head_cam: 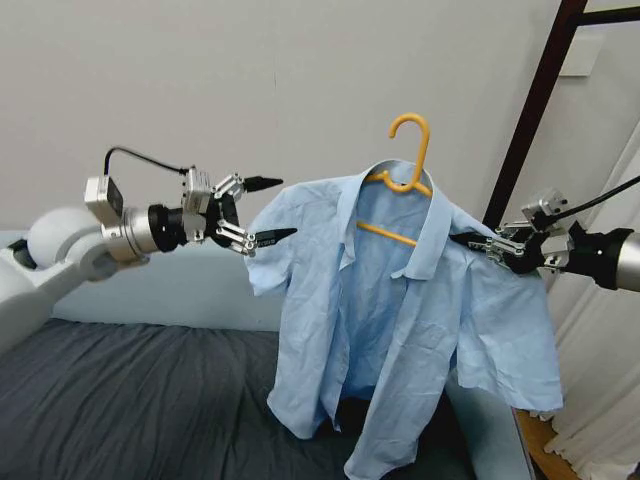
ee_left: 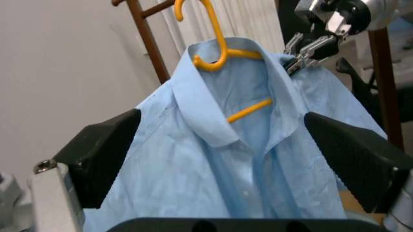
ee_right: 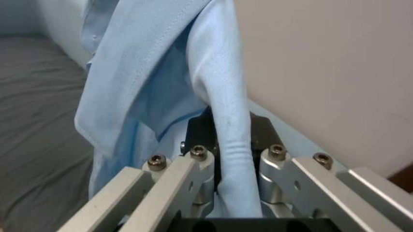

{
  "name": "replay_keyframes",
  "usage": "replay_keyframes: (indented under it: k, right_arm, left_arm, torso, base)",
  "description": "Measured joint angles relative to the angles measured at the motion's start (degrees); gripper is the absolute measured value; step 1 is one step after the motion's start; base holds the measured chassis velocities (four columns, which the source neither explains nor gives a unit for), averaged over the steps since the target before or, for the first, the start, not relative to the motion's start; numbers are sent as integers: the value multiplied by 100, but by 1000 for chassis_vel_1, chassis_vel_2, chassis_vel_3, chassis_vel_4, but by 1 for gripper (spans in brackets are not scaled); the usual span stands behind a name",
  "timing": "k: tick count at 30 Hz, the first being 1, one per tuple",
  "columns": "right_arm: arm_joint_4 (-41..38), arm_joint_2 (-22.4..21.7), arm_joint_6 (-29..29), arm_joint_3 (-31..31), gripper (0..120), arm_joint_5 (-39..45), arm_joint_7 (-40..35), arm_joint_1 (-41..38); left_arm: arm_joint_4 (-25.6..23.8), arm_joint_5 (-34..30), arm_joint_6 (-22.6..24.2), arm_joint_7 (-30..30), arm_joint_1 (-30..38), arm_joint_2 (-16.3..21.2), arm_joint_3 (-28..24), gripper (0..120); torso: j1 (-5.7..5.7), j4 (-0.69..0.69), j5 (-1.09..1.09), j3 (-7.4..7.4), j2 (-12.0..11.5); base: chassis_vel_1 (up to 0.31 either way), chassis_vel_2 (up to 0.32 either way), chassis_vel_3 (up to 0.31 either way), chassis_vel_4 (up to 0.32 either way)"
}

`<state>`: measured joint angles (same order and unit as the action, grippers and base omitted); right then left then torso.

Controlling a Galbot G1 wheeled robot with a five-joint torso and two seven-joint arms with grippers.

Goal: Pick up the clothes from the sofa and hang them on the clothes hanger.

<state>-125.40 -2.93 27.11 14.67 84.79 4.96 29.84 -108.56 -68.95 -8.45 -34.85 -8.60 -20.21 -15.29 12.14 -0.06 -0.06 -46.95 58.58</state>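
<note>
A light blue shirt (head_cam: 400, 300) hangs in the air on a yellow hanger (head_cam: 410, 150), above the sofa. My right gripper (head_cam: 470, 241) is shut on the shirt's shoulder at the right; its wrist view shows a fold of blue shirt cloth (ee_right: 226, 111) pinched between the fingers (ee_right: 193, 174). My left gripper (head_cam: 282, 208) stands open just left of the shirt's other shoulder, not touching it. From the left wrist, the shirt (ee_left: 226, 159) and the yellow hanger (ee_left: 219, 48) sit between the two dark fingertips (ee_left: 103, 154), with the right gripper (ee_left: 303, 55) beyond.
The sofa's dark grey seat (head_cam: 130, 400) lies below, with its pale blue backrest (head_cam: 180, 290) behind. A dark wooden rack post (head_cam: 530, 110) rises at the right, and a white curtain (head_cam: 610, 400) hangs at the far right. A plain wall is behind.
</note>
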Motion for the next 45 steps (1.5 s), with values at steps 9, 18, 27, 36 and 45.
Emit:
replay_keyframes:
  k: [9,18,27,36,45]
  right_arm:
    - [-282,121,456,83,6,612,-899,-129]
    - [-700,213,487,148,6,1007,-1515,-193]
    - [-886,271,391,155,6,1111,-1777,-202]
    - [-934,234,379,185,6,1187,-1761,-218]
    - [-971,223,379,185,6,1159,-1756,-199]
  left_arm:
    - [-751,-182,106,1833,-386,-474,-362,100]
    - [-968,-479,446,3521,-219,-1164,-1089,99]
    - [-964,-632,624,4230,-193,-1569,-1280,76]
    - [-836,-717,632,4365,-214,-1799,-1317,43]
    - [-780,-707,666,4526,-230,-1951,-1321,11]
  torso:
    - [0,-2,2,-1,0]
    - [1,-1,3,-1,-1]
    - [1,-1,2,-1,-1]
    - [0,-1,1,-1,0]
    - [0,-2,2,-1,0]
  base:
    - [0,0,0,0]
    - [0,0,0,0]
    - [0,0,0,0]
    - [0,0,0,0]
    - [0,0,0,0]
